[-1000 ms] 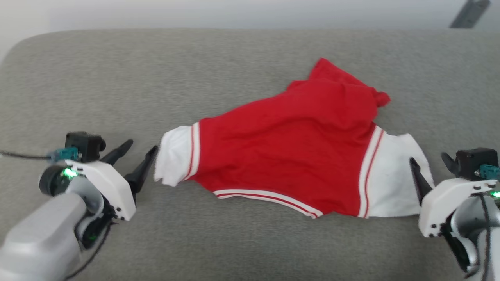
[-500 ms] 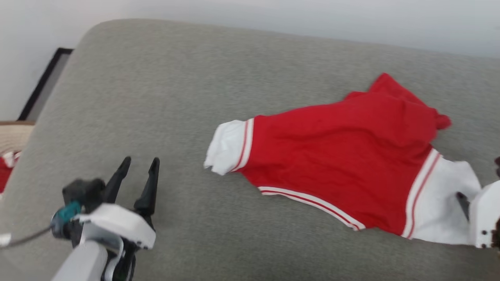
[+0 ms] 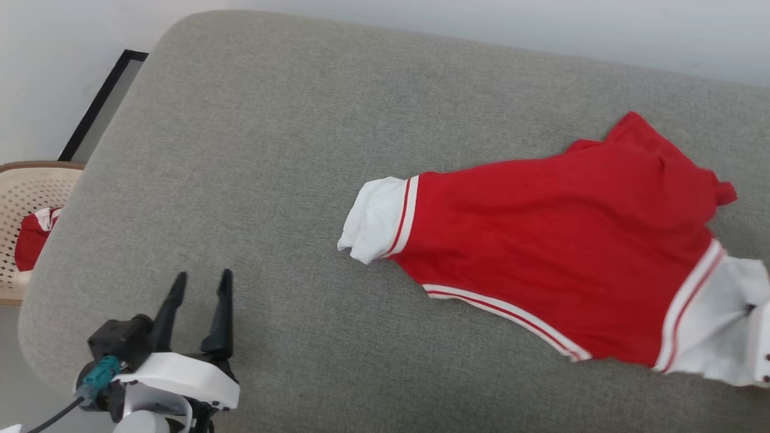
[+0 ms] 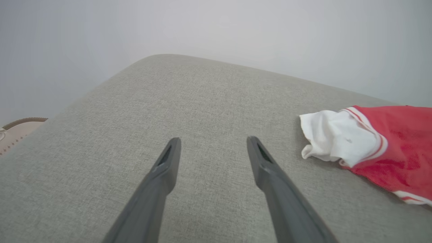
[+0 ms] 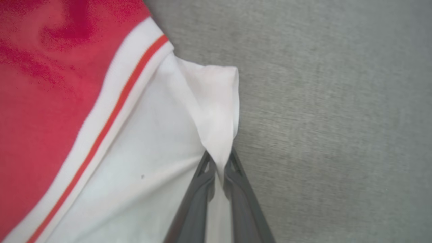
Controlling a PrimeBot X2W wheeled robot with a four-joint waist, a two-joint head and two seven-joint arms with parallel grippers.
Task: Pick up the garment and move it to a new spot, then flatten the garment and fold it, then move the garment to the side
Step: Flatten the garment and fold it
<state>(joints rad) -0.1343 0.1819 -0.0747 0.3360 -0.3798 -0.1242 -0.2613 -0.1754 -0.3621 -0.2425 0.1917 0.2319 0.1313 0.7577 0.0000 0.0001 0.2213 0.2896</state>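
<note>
We see the right gripper (image 5: 219, 158) with its two dark fingers drawn nearly together, pinching a raised fold of one white sleeve (image 5: 216, 111) of the garment (image 3: 559, 240); the cloth rises to a peak between the fingertips and is creased toward them. Beside this sleeve runs a white band with a single red stripe, and beyond it lies the red body of the shirt. In the head view we find the garment spread, somewhat rumpled, on the right half of the grey cushion (image 3: 289, 150), its striped hem turned toward the robot and its red far end bunched near the cushion's back edge. The other white sleeve (image 3: 373, 219) lies loosely crumpled at the garment's left end, flat on the fabric. Well apart from it, near the cushion's front left corner, we see the left gripper (image 3: 203, 276) with its fingers spread wide and nothing between them, poised above bare upholstery. Past the cushion's left edge stands a pale woven basket (image 3: 18, 186) containing a red-and-white cloth (image 3: 30, 243).
</note>
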